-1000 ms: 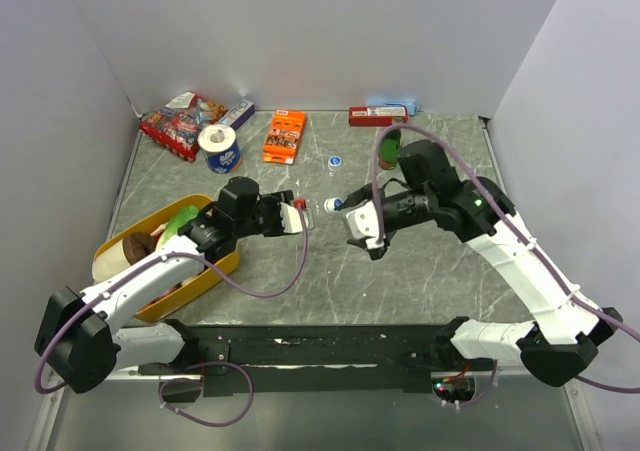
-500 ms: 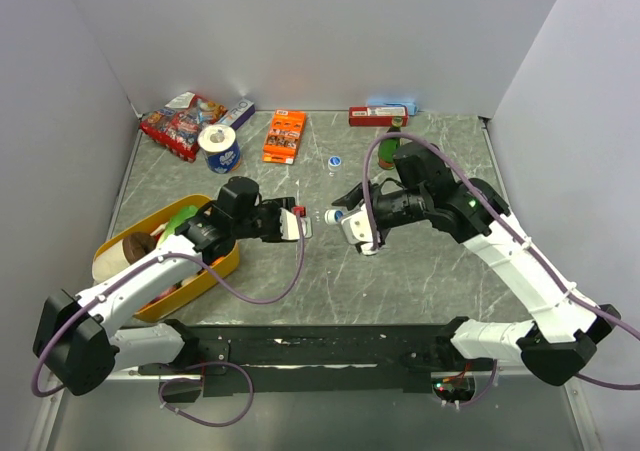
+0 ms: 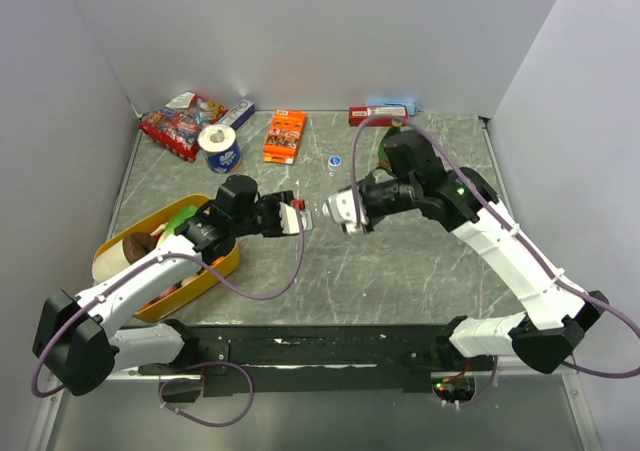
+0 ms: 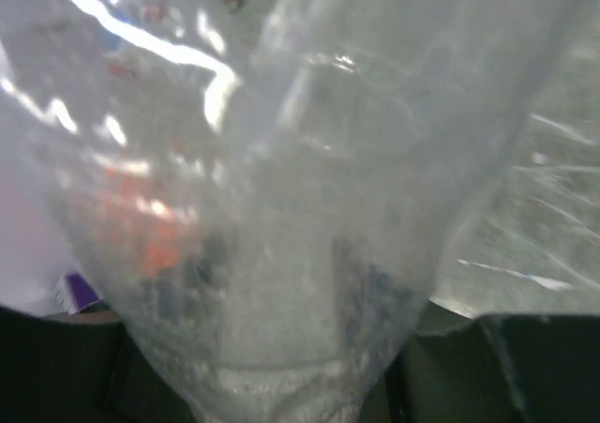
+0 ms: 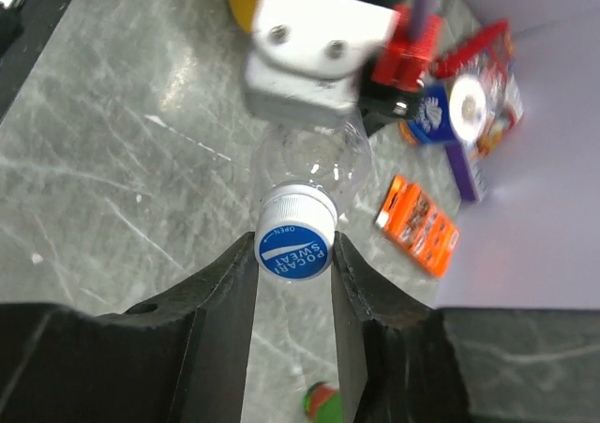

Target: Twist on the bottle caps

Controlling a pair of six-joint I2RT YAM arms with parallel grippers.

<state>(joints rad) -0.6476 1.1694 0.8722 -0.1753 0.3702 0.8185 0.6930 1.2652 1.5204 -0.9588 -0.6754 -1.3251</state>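
Observation:
My left gripper [image 3: 300, 217] is shut on a small clear bottle [image 3: 316, 214], held sideways above the table's middle. In the left wrist view the bottle [image 4: 281, 207] fills nearly the whole picture. A blue bottle cap with a white mark [image 5: 293, 249] sits on the bottle's neck [image 5: 314, 165]. My right gripper [image 5: 292, 252] is shut on this cap, with a black finger [image 5: 230, 296] pressed to each side. From above, my right gripper [image 3: 340, 211] meets the left one head-on. A second clear bottle with a blue cap [image 3: 334, 160] on it stands on the table farther back.
A yellow tray [image 3: 218, 267] with food items lies at the left. Along the back stand a tape roll [image 3: 220, 149], an orange box [image 3: 285, 136], a red snack packet [image 3: 180, 123] and a red box [image 3: 377, 116]. A green-and-red object [image 5: 322, 402] lies below my right fingers.
My right gripper has moved left to the bottle's neck and closed from open onto the cap. The left gripper has kept its hold and barely shifted.

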